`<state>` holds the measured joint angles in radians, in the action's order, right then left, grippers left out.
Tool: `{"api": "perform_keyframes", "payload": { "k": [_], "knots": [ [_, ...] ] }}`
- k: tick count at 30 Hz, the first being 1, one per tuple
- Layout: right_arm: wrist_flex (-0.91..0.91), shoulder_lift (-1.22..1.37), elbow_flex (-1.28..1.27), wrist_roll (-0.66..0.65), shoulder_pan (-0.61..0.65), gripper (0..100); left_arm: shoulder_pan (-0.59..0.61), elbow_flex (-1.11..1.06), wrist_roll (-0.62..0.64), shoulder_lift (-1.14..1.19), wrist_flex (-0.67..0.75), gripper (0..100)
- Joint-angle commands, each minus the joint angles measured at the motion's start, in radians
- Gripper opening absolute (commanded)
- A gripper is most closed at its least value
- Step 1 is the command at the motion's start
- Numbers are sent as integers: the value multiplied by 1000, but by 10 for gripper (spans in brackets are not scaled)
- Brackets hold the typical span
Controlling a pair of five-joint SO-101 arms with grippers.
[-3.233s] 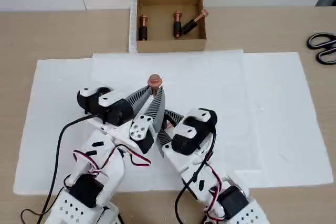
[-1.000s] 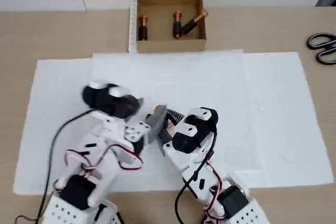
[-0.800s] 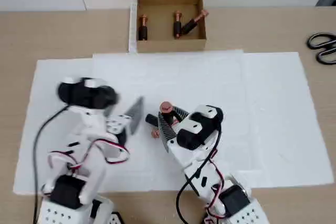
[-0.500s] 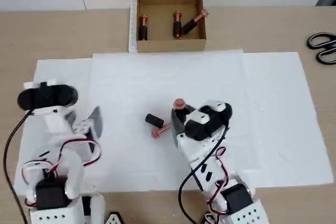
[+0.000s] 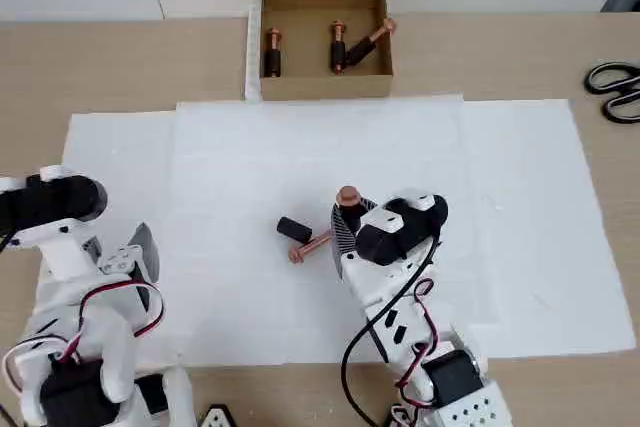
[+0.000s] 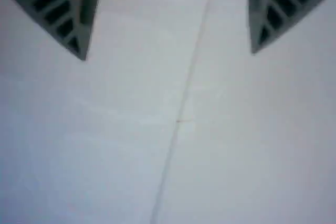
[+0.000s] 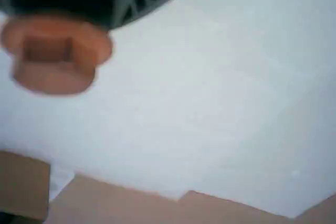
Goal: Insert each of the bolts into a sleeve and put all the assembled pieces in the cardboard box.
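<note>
The assembled piece (image 5: 348, 195), a copper-headed bolt in a black sleeve, sits in the right claw (image 5: 344, 217). The jaws are clamped on the sleeve, and the head shows just past the fingertips on the 12 o'clock side. The right wrist view has that head (image 7: 55, 56) tight against the dark sleeve.

Just beside the claw at 9 o'clock lie a loose black sleeve (image 5: 294, 229) and a bare copper bolt (image 5: 310, 245). They almost touch on the white sheet (image 5: 500, 207) and lie off to the side of the line to the box. The cardboard box (image 5: 325, 87) stands at 12 o'clock on the table (image 5: 120, 57), well apart from the claw. Scissors (image 5: 612, 87) lie at 2 o'clock by the table's edge.

By count, three finished pieces (image 5: 338, 47) are in the box, one is in the claw, and one sleeve and one bolt lie loose.

The left claw (image 6: 168, 51) is at 8 o'clock, far from all these, with its jaws spread wide over the sheet.
</note>
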<state>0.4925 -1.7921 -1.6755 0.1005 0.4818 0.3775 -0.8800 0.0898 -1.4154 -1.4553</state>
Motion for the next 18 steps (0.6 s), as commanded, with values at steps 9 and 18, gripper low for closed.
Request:
{"api": "perform_keyframes", "payload": {
  "k": [9, 18],
  "knots": [
    [48, -2, 212, -77, -156, 4, 6, -4, -8, -5, 11, 189],
    [22, 479, 583, -86, -159, 4, 5, -54, -8, -209, 12, 189]
  ]
}}
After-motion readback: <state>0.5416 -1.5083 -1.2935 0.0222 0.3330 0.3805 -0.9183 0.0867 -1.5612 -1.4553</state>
